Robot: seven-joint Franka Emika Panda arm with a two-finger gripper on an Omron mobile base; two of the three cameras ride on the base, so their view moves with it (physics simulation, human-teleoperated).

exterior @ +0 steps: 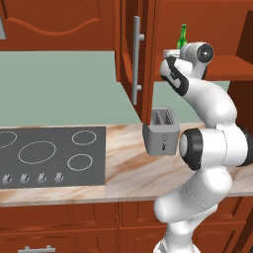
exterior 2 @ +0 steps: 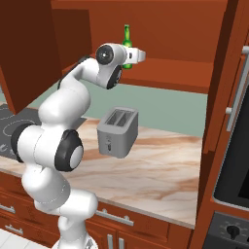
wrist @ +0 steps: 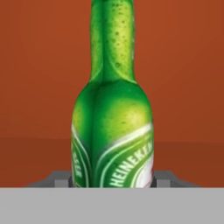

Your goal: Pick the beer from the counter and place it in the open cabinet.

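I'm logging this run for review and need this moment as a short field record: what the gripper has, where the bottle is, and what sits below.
gripper: raised to the cabinet shelf, fingers either side of the bottle's lower body; whether they press it cannot be told
beer: upright, green, pale label, at the open cabinet's shelf
open cabinet: door swung out, silver bar handle showing
toaster: on the counter under the cabinet
cooktop: black, at the counter's left end
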